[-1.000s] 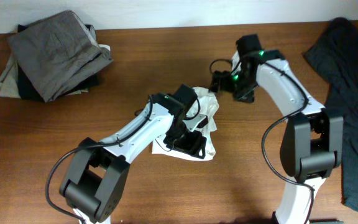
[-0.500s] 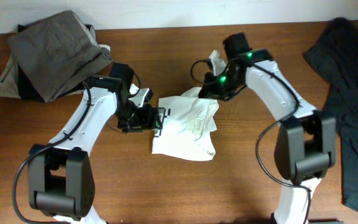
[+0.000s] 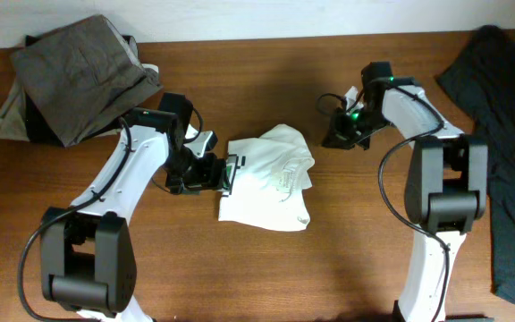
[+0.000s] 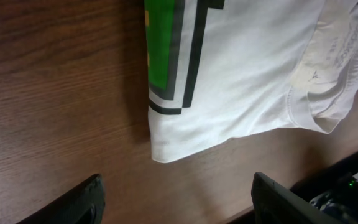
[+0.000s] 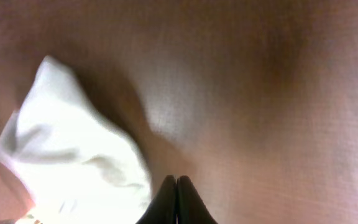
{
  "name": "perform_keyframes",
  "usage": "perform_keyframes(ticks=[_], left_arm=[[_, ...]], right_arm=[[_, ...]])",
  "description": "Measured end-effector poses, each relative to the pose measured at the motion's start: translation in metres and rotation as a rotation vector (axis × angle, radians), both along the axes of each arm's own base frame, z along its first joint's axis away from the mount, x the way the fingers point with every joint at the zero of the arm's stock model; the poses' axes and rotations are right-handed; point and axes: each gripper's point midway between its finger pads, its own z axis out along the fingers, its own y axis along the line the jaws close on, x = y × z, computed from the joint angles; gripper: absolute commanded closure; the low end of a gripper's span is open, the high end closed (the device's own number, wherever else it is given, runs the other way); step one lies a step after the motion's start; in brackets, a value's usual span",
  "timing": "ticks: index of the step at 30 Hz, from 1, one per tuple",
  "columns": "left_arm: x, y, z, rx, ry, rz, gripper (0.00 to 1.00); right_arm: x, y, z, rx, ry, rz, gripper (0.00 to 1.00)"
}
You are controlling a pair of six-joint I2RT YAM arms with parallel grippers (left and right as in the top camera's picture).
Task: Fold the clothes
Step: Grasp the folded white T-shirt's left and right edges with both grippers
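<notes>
The white T-shirt [image 3: 271,179] is laid on the surface [image 3: 356,250] — the left gripper [image 3: 225,173] is held open at its printed edge; the right gripper [image 3: 334,138] is closed, empty, nearby.

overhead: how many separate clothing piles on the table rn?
3. A folded stack at the far-left corner, white shirt at centre, dark garment along the right edge. The stack holds several layers, partly hidden.
</notes>
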Motion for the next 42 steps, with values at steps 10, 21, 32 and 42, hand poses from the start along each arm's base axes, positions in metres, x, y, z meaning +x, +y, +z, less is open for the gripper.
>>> perform_keyframes(ticks=[10,21,32,42], left_arm=[[0.003,0.000,0.000,-0.002,-0.011,0.000,0.24],[0.001,0.000,0.000,0.003,-0.002,0.000,0.01],[0.052,-0.007,0.002,-0.023,-0.225,0.000,0.01],[0.067,-0.020,-0.058,-0.158,-0.118,0.017,0.01]], right_arm=[[-0.076,0.099,0.111,0.034,-0.153,0.391,0.91],[-0.122,0.041,-0.002,-0.045,0.054,0.274,0.92],[-0.096,0.010,0.053,-0.102,0.060,0.208,0.03],[-0.094,0.015,0.052,-0.103,0.039,0.228,0.02]])
